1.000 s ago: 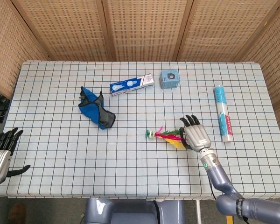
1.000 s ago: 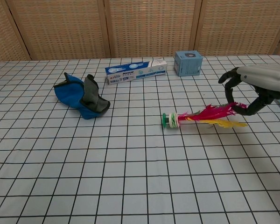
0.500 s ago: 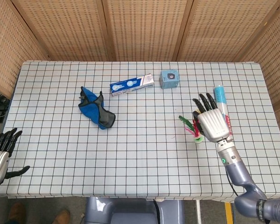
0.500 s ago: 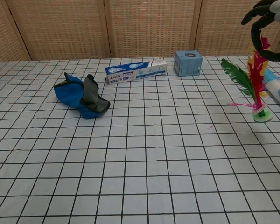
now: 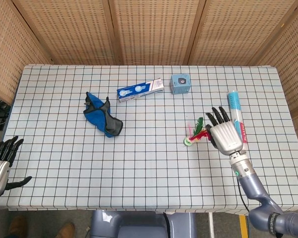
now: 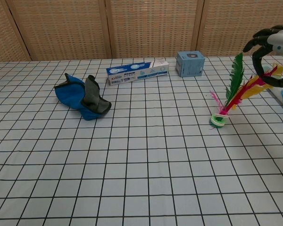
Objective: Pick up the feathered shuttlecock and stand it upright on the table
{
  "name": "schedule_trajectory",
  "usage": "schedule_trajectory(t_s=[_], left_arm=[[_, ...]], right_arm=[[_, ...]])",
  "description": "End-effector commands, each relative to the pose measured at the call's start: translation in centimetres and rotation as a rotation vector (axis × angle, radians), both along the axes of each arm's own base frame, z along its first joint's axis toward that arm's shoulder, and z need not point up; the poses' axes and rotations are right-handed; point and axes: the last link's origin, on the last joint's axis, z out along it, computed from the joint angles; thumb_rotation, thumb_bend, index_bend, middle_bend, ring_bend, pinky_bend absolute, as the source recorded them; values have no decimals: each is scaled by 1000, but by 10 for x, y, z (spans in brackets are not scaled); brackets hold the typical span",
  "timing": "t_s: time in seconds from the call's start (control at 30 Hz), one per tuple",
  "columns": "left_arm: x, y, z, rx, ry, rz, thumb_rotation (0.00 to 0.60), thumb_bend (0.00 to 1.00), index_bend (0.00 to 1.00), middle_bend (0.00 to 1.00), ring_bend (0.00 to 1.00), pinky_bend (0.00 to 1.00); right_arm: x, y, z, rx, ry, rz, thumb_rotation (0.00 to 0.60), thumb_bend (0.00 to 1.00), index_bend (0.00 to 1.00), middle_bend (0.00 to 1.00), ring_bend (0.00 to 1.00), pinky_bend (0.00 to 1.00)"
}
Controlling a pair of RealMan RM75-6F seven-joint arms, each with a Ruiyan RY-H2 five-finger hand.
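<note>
While the right hand (image 5: 225,136) sits at the right side of the table (image 5: 64,163), its fingers (image 6: 255,43) are curled into a loose ring around the tips of the feathers, and the pink and yellow ones pass through that ring in the chest view. Whether the hand actually pinches the feathers or only encircles them cannot be told from either view.

1 feathered shuttlecock (image 6: 228,96) stands base-down on the cloth, its green and white disc on the table surface and its plume tilted up and toward the right hand. Feather colours: green, pink, red, yellow. It lies right of table centre, in front of the small box and left of the tube.

Left hand (image 5: 1,166) hangs off the near left edge of the table, fingers spread apart, holding nothing.

Count of other items:
- 1 long blue-and-white carton (image 5: 139,89), lying flat; its print is too small to read.
- 1 small blue box (image 5: 180,84) with a dark round mark on its face, just right of the carton.
- 1 white tube (image 5: 237,119) with a teal cap and red lettering, "PLASTIC", beside the right hand.
- 1 blue and grey crumpled glove (image 5: 102,114), left of centre.
</note>
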Motion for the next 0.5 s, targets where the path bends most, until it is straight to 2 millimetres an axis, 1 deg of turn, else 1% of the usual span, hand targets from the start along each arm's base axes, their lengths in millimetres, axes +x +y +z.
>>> schedule_trajectory(t_s=[0.03, 0.1, 0.2, 0.23, 0.3, 0.37, 0.43, 0.47, 0.5], left_arm=[[0, 0, 0, 1, -1, 0, 600, 0, 0, 0, 0, 0], [0, 0, 1, 1, -1, 0, 600, 0, 0, 0, 0, 0], [0, -1, 1, 1, -3, -2, 600, 0, 0, 0, 0, 0], [1, -1, 1, 2, -4, -4, 600, 0, 0, 0, 0, 0], [1, -2, 1, 3, -5, -6, 600, 0, 0, 0, 0, 0], [1, -2, 1, 3, -6, -7, 600, 0, 0, 0, 0, 0], [1, -3, 1, 3, -6, -9, 600, 0, 0, 0, 0, 0], [2, -3, 1, 3, -7, -9, 600, 0, 0, 0, 0, 0], [2, -4, 2, 4, -8, -10, 600, 0, 0, 0, 0, 0]], right_arm=[[-3, 6, -7, 23, -14, -4, 600, 659, 782, 231, 0, 0], [-4, 11, -10, 38, -24, -3, 600, 650, 780, 231, 0, 0], [-4, 17, -12, 50, -26, 11, 600, 591, 761, 229, 0, 0], [-3, 19, -13, 52, -28, 18, 600, 564, 723, 224, 0, 0], [0, 23, -13, 52, -38, 32, 600, 457, 547, 193, 0, 0], [2, 25, -11, 50, -49, 46, 600, 165, 199, 89, 0, 0], [3, 27, -8, 46, -63, 49, 600, 16, 29, 16, 0, 0], [3, 27, -6, 40, -70, 48, 600, 0, 1, 0, 0, 0], [4, 28, -3, 30, -80, 51, 600, 0, 0, 0, 0, 0]])
